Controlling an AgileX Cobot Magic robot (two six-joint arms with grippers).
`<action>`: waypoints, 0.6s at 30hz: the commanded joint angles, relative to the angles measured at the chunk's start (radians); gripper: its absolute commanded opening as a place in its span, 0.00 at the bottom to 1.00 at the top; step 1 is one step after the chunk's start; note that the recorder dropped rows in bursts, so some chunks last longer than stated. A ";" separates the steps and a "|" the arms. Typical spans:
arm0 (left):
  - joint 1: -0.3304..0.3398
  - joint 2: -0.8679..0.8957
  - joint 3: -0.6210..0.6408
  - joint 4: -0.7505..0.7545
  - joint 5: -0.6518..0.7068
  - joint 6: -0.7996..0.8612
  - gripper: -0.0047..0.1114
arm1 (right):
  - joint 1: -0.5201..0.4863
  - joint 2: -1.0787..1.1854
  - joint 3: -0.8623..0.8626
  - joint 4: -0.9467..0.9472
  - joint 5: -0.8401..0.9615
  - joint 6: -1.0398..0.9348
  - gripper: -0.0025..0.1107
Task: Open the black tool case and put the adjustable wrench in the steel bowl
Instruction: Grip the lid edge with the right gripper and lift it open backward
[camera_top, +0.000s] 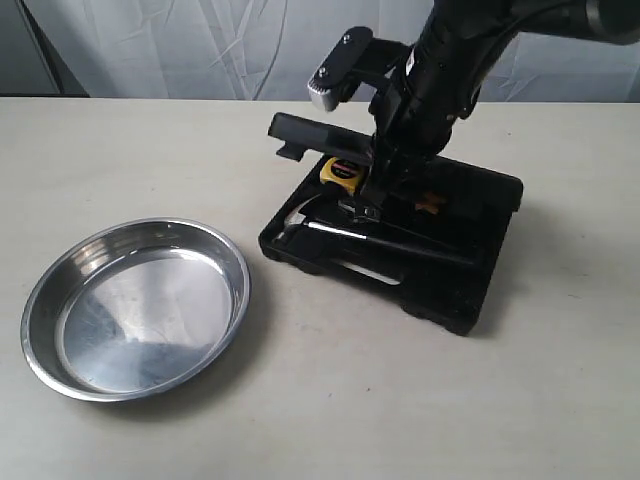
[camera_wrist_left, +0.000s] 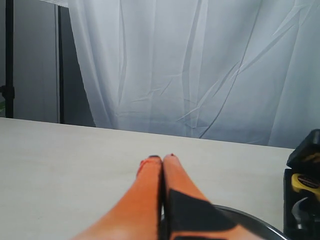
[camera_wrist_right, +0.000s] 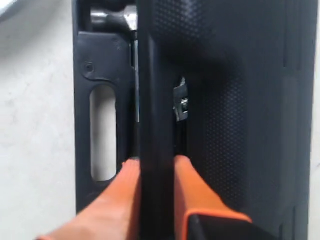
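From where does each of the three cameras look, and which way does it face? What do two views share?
Exterior view: raised, looking down on table, steel bowl and black tool case; right arm shows.
Left wrist view: low over the table, facing a white curtain; shut left gripper shows.
Right wrist view: above the case, looking down; right gripper clasps a black bar.
Shared: exterior and right wrist views both show the hammer head.

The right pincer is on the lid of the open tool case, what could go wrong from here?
Wrong tool: the right pincer is shut on the edge of the black lid, with the hammer and the adjustable wrench side by side; it could later take the wrong one.
Dragging the case: nothing pins the black tool case and the left pincer hangs away from it, so a pull on the lid might lift it.
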 joint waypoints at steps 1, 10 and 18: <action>-0.005 -0.006 0.005 0.000 -0.005 -0.001 0.04 | -0.023 -0.019 -0.058 -0.062 0.001 0.128 0.01; -0.005 -0.006 0.005 0.000 -0.005 -0.001 0.04 | -0.095 -0.027 -0.115 -0.083 0.092 0.222 0.01; -0.005 -0.006 0.005 0.000 -0.005 -0.001 0.04 | -0.162 -0.048 -0.115 -0.086 0.101 0.297 0.01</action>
